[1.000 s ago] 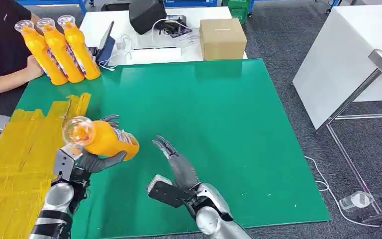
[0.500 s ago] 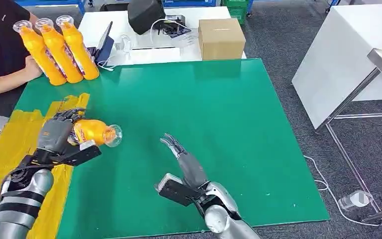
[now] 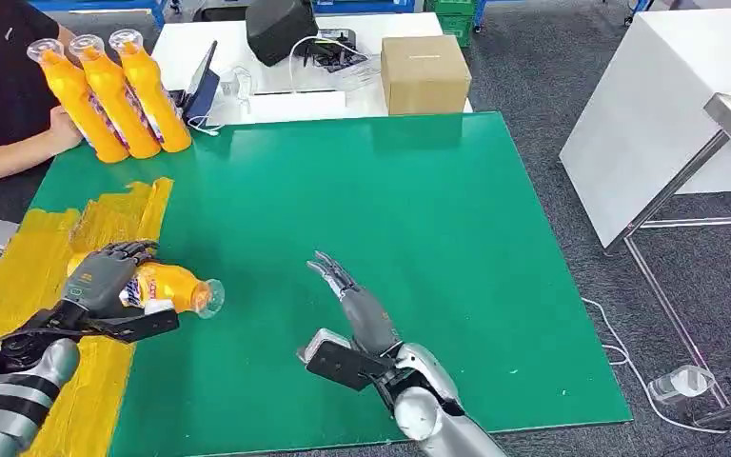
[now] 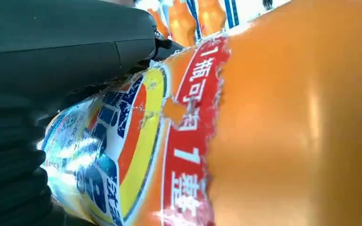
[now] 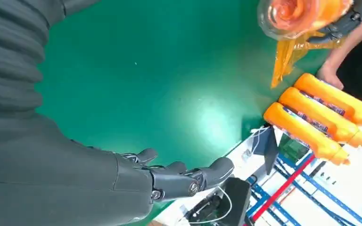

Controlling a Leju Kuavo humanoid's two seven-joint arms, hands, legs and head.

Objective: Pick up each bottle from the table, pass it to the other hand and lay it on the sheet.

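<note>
My left hand (image 3: 103,277) grips an orange bottle (image 3: 173,286) lying on its side, low over the edge of the yellow sheet (image 3: 29,286), its clear end pointing right over the green mat. Up close, the bottle's orange body and printed label (image 4: 169,155) press against my left hand (image 4: 52,70). My right hand (image 3: 357,305) hovers over the green mat (image 3: 419,219) near its middle front, fingers spread and empty; those fingers (image 5: 184,181) show over the mat. Three more orange bottles (image 3: 114,90) stand at the mat's far left corner; from the right wrist they (image 5: 320,117) appear beside a person's hand.
A person in a black top (image 3: 5,86) sits at the far left with a hand by the standing bottles. Behind the mat a white table holds a cardboard box (image 3: 425,71), a black device (image 3: 281,29) and cables. A white table (image 3: 666,114) stands to the right.
My left hand has turned the bottle onto its side and carried it left and down over the yellow sheet's edge. My right hand has drifted slightly right and stayed empty.
</note>
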